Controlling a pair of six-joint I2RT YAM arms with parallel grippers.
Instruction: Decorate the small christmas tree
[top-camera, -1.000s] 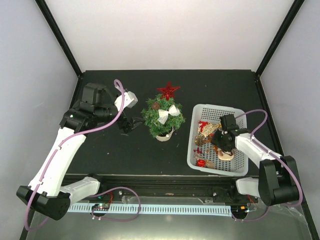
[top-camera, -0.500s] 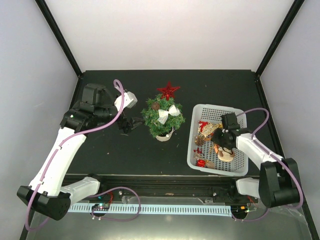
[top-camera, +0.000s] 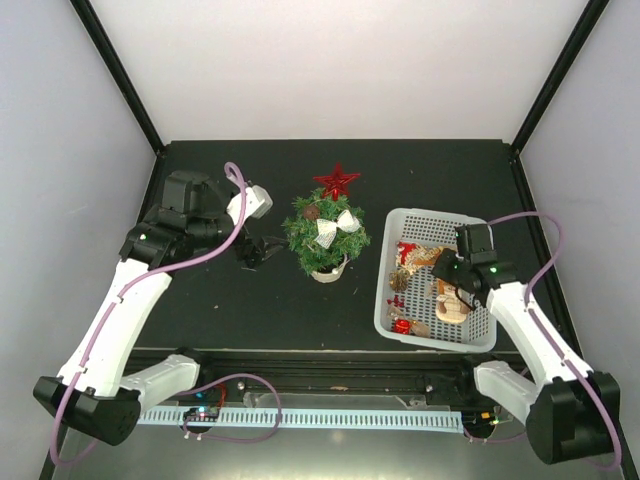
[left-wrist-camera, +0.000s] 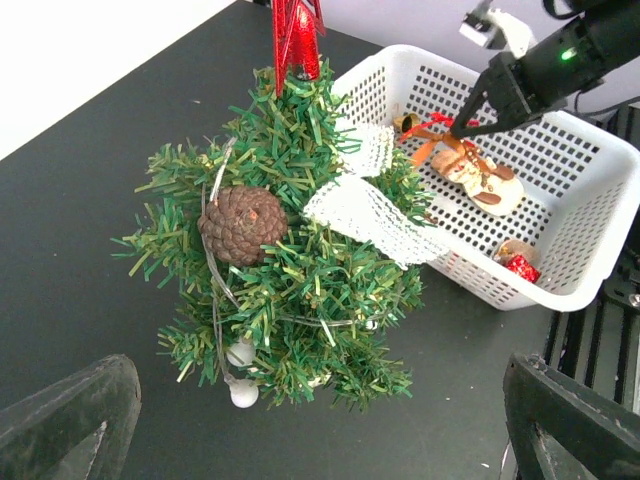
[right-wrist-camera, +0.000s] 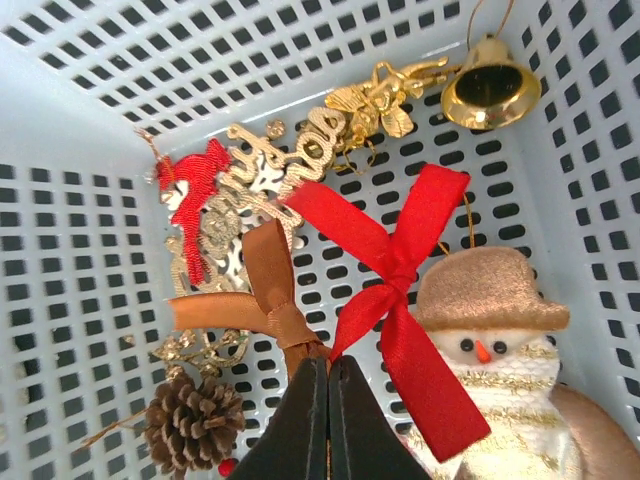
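Note:
The small christmas tree (top-camera: 325, 240) stands mid-table in its cream pot (top-camera: 329, 270). It carries a red star (top-camera: 337, 181), a white lace bow (top-camera: 336, 228) and a pine cone (left-wrist-camera: 242, 222). In the left wrist view the tree (left-wrist-camera: 300, 300) lies between and beyond the wide-apart fingers. My left gripper (top-camera: 258, 250) is open just left of it, holding nothing. My right gripper (right-wrist-camera: 328, 372) is down in the white basket (top-camera: 385, 312), shut on the tails of a red ribbon (right-wrist-camera: 400, 250) and a brown ribbon (right-wrist-camera: 270, 290).
Inside the basket (right-wrist-camera: 60, 250) lie a snowman with a brown hat (right-wrist-camera: 490, 330), a gold bell (right-wrist-camera: 490, 92), gold lettering with a red figure (right-wrist-camera: 195, 200) and a pine cone (right-wrist-camera: 195, 425). The basket (left-wrist-camera: 560, 300) sits close to the tree's right side.
My right gripper's jaws have shut on the ribbon tails, and that arm's elbow has swung mainly downward in the top view. The left arm has barely moved.

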